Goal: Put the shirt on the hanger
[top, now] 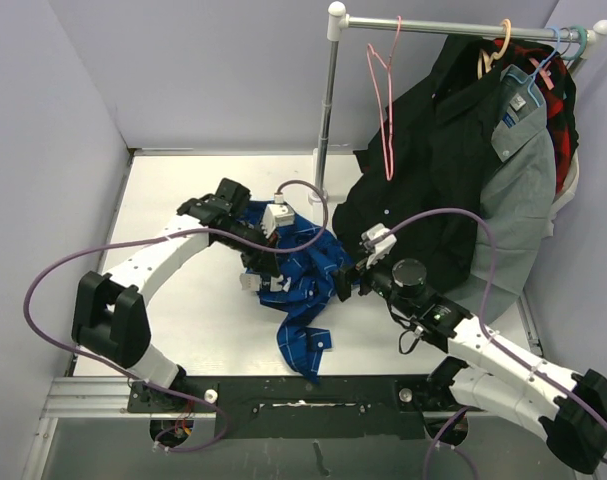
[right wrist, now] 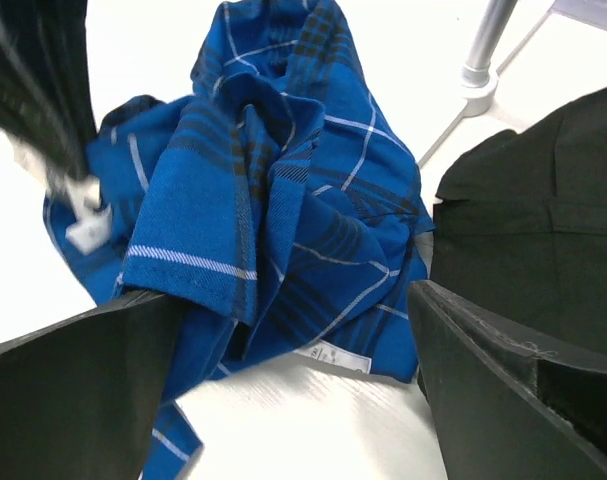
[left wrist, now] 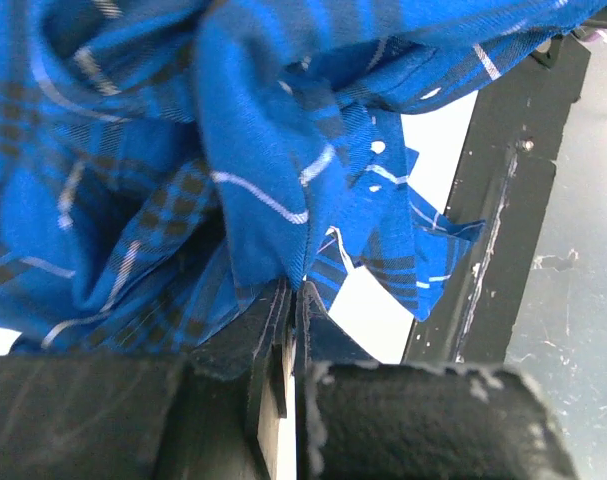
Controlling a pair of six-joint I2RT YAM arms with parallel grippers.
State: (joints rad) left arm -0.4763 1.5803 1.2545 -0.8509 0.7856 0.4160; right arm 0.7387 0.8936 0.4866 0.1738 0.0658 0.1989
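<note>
Nothing is hung yet: your left hand (left wrist: 291, 300) pinches the crumpled shirt (top: 295, 262) on the counter (top: 178, 190), right hand (right wrist: 295, 300) spread (hanger (top: 385, 110) bare on the rail (top: 433, 27)).

White bench (top: 183, 190), walls at left and back. Blue plaid shirt (top: 301, 268) crumpled in heap mid-bench, one tail trailing toward near edge, small white label showing on it. Rack pole (top: 326, 120) stands on bench behind shirt, round base (right wrist: 476, 85) flat on surface. Black garment (top: 423, 170) hangs right of pole, hem down near bench level; contact unclear.
</note>
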